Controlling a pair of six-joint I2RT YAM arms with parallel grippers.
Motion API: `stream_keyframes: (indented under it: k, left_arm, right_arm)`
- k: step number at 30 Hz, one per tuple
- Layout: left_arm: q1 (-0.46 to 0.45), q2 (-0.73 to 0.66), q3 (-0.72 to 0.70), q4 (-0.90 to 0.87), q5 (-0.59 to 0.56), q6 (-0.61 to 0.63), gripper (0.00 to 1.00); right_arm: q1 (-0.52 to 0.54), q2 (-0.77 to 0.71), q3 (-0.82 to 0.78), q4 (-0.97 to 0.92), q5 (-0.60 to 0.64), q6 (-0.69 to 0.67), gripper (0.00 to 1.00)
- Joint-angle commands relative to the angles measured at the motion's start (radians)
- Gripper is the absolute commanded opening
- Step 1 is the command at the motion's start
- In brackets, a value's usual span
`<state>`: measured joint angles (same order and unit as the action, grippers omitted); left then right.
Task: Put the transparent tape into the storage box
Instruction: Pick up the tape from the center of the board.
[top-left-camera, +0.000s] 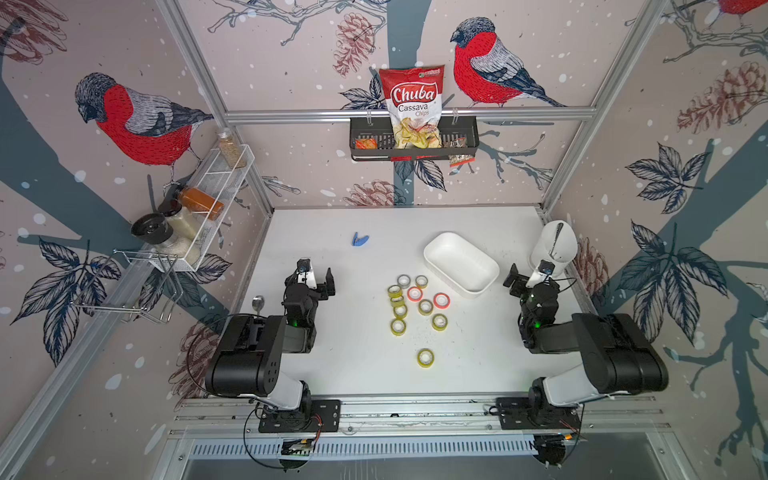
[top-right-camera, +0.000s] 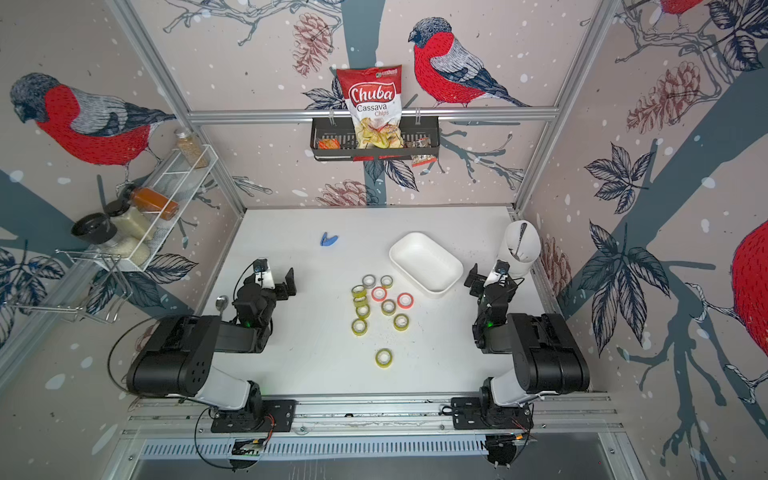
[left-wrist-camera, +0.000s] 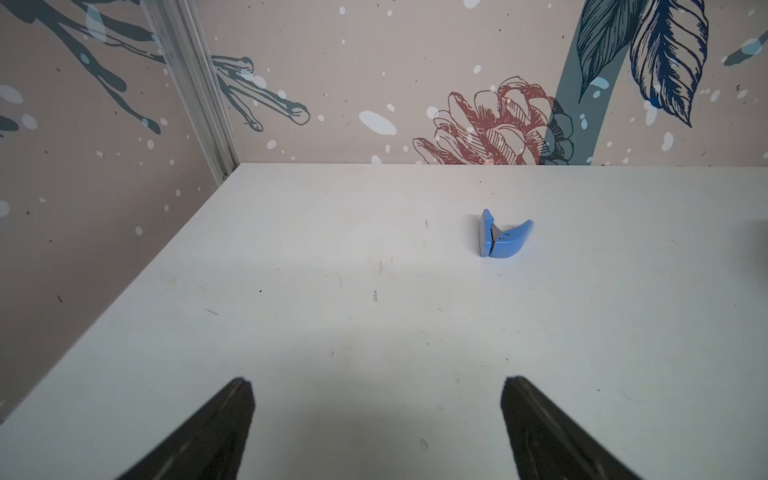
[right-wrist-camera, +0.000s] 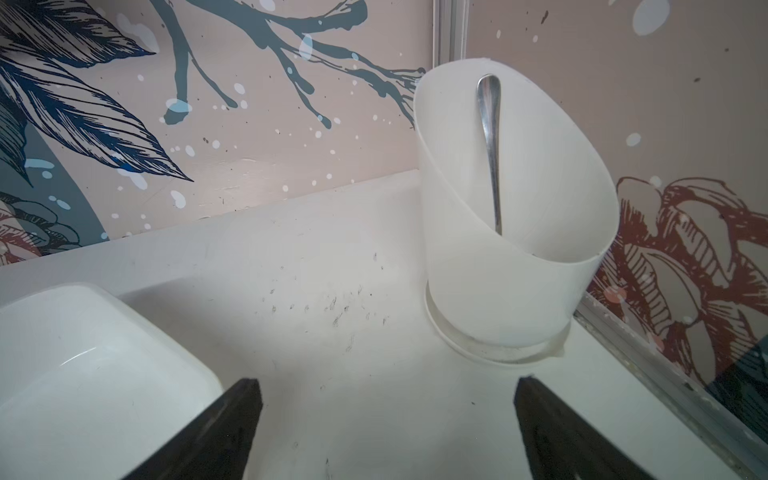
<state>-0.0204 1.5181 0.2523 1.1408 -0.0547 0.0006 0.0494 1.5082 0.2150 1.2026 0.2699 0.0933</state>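
Observation:
Several rolls of transparent tape (top-left-camera: 398, 326) (top-right-camera: 359, 327) lie flat in a cluster at mid-table, mixed with two red-cored rolls (top-left-camera: 441, 300). One roll (top-left-camera: 425, 358) (top-right-camera: 383, 358) lies alone nearer the front. The storage box (top-left-camera: 461, 266) (top-right-camera: 426, 265) (right-wrist-camera: 83, 374), shallow, white and empty, sits right of the cluster. My left gripper (top-left-camera: 325, 284) (top-right-camera: 286, 284) (left-wrist-camera: 378, 384) hovers open, left of the rolls, over bare table. On the other side my right gripper (top-left-camera: 515, 280) (top-right-camera: 473, 280) (right-wrist-camera: 386, 384) is open beside the box's right end. No tape shows in either wrist view.
A small blue cutter (top-left-camera: 360, 240) (left-wrist-camera: 503, 241) lies at the back left of the table. A tall white holder (top-left-camera: 555, 245) (right-wrist-camera: 511, 249) with a spoon stands in the back right corner. Another spoon (top-left-camera: 258, 302) lies by the left arm. A black wall basket (top-left-camera: 413, 143) hangs behind.

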Motion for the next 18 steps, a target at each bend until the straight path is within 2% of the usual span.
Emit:
stream_keyframes:
  k: [1, 13, 15, 17, 18]
  left_arm:
    - [0.005, 0.002, 0.007, 0.05, 0.006, 0.009, 0.97]
    - [0.03, 0.007, 0.02, 0.032, 0.042, -0.007, 0.97]
    - [0.03, 0.002, 0.014, 0.04, 0.045, -0.006, 0.94]
    - [0.02, -0.034, 0.071, -0.069, 0.038, 0.006, 0.88]
    - [0.0, -0.074, 0.147, -0.266, -0.008, 0.013, 0.86]
  right_arm:
    - [-0.003, 0.001, 0.004, 0.042, -0.018, -0.015, 1.0]
    - [-0.023, -0.001, 0.01, 0.027, -0.063, -0.008, 1.0]
    - [-0.023, -0.005, 0.013, 0.035, -0.055, -0.009, 0.97]
    - [0.0, -0.061, 0.056, -0.064, 0.012, -0.015, 0.96]
    - [0.021, -0.112, 0.095, -0.186, 0.058, -0.017, 0.96]
